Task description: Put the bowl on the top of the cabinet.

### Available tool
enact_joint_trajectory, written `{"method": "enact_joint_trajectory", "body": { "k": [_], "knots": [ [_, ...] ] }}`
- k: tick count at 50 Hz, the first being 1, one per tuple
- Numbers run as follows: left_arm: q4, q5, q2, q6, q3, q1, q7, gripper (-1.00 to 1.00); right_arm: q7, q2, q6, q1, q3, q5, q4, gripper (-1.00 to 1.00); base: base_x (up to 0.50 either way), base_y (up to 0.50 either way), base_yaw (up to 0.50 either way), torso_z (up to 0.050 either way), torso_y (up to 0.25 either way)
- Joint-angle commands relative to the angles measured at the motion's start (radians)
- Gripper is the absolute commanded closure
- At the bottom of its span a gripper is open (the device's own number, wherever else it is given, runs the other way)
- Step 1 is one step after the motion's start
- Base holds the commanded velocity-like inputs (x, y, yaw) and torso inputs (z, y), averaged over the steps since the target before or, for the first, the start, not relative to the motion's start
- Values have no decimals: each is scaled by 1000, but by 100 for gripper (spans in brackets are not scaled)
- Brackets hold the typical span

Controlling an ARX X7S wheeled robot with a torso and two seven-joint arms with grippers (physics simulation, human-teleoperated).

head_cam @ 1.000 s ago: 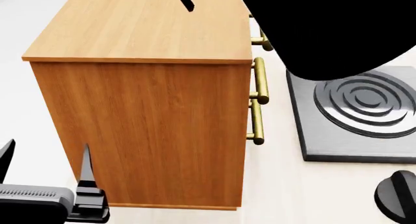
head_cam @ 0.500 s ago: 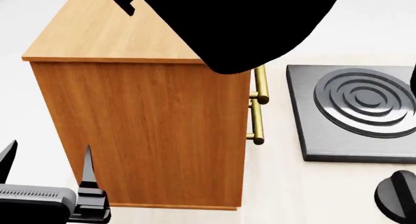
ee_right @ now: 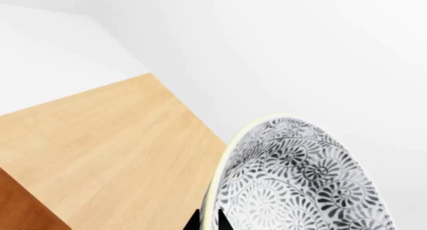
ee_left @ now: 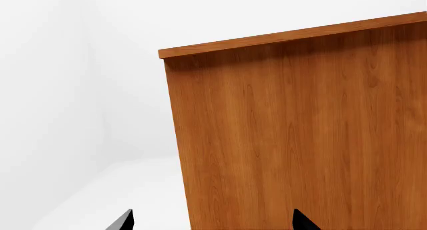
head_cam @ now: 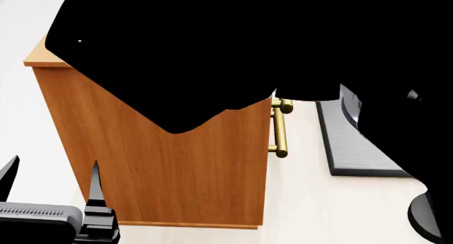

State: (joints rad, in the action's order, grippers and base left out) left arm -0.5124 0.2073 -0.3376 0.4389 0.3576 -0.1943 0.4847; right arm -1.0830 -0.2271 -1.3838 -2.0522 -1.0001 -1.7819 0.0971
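The bowl (ee_right: 300,185), white with a fine grey floral pattern, shows only in the right wrist view. My right gripper (ee_right: 208,222) is shut on its rim, one finger inside and one outside. The cabinet's light flat top (ee_right: 113,155) lies just beyond the bowl. In the head view my right arm (head_cam: 247,53) is a large black shape over the cabinet top and hides the bowl. The cabinet's orange-brown side (head_cam: 177,175) and brass handles (head_cam: 281,132) show below it. My left gripper (head_cam: 50,180) is open and empty, low beside the cabinet's side (ee_left: 300,130).
A dark grey burner plate (head_cam: 354,154) lies on the pale counter right of the cabinet. A black knob (head_cam: 425,223) sits at the front right. White walls stand behind and to the left of the cabinet.
My right arm has swung left and nearer over the cabinet top, now hiding most of it and part of the burner plate. The left gripper has not moved.
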Motion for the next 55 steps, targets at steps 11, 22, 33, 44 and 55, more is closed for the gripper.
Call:
{"method": "enact_joint_trajectory", "body": {
  "k": [11,22,33,44,55],
  "knots": [
    [17,6,-4,-6,2,-6,1,-100,54,45,39,35,-44,97,-20,100,0,0,0,0,0],
    [1,14,-11,8,-3,-4,6,-100,197,66,86,30,-99,246,64,100,0,0,0,0,1],
    [22,20,-10,-6,-3,-7,0,-100,293,74,139,37,-150,346,130,100,0,0,0,0,0],
    [16,24,-13,-4,-2,-6,4,-100,312,58,162,52,-167,374,133,100,0,0,0,0,1],
    [22,24,-15,-11,-2,-4,8,-100,314,56,189,76,-175,391,128,100,0,0,0,0,1]
  ]
}}
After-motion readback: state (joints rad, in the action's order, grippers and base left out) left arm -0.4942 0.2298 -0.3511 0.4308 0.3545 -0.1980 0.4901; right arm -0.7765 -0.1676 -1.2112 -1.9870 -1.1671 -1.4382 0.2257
